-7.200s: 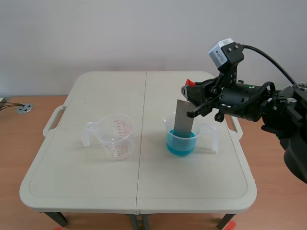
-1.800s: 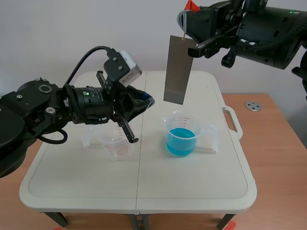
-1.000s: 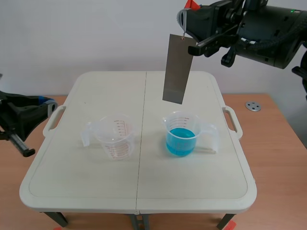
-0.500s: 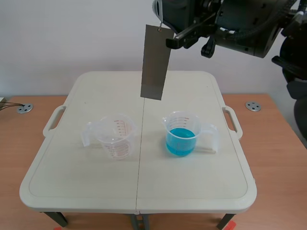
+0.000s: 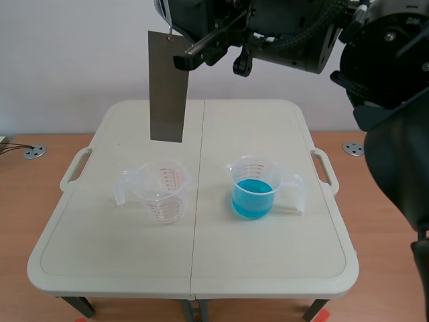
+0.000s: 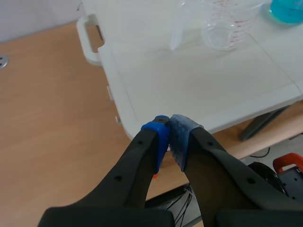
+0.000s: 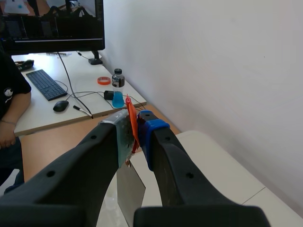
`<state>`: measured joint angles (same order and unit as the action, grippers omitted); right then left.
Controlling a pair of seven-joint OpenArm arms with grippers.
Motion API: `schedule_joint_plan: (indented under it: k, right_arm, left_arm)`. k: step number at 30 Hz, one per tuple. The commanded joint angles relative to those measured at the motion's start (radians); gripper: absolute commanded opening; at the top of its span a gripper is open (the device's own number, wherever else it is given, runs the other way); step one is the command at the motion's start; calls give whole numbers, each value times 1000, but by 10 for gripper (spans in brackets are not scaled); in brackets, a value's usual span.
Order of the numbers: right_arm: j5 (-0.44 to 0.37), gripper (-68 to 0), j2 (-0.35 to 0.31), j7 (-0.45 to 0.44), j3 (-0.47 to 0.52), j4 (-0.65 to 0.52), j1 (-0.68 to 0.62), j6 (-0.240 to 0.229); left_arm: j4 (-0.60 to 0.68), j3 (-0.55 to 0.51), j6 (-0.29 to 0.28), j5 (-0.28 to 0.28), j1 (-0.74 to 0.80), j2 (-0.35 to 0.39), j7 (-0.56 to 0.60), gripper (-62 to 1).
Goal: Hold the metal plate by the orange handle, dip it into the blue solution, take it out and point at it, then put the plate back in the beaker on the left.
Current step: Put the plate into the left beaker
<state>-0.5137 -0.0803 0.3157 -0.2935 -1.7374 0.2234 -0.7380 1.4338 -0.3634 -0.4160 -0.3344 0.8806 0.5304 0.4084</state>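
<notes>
Clamping orange handle (image 7: 130, 118), right pincer (image 7: 135, 130) — plate (image 5: 166, 87) over red-marked beaker (image 5: 163, 194); left pincer (image 6: 169, 137) clenched.

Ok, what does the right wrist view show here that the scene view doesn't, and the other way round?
Only the right wrist view: the orange handle clamped in the right gripper, plus a desk behind with a keyboard and monitor. The scene view: the empty beaker, the beaker of blue solution, and the full length of the metal plate, hanging high on the empty beaker's side. Both: at least part of that plate, and the white table.
</notes>
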Motion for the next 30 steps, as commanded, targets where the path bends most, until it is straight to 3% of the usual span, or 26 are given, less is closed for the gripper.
schedule_joint_plan:
  k: [1, 11, 15, 24, 30]
  right_arm:
    - [3, -662, 14, -19, -11, -16, 24, -8]
    - [72, -662, 61, -46, -76, 27, 38, -8]
    - [110, -662, 77, -90, -82, 72, 47, 13]
    - [172, -662, 106, -133, -95, 172, 75, 12]
    - [197, -662, 106, -180, -103, 226, 88, 12]
  left_arm:
    - [16, -5, 7, -10, -11, -11, 10, -593]
    - [17, 4, 32, 40, -14, -21, -2, -594]
    - [17, 5, 38, 55, -14, -21, -18, -594]
    - [17, 81, 124, 146, -14, -20, -40, -594]
    - [17, 111, 145, 149, -14, -20, -40, -594]
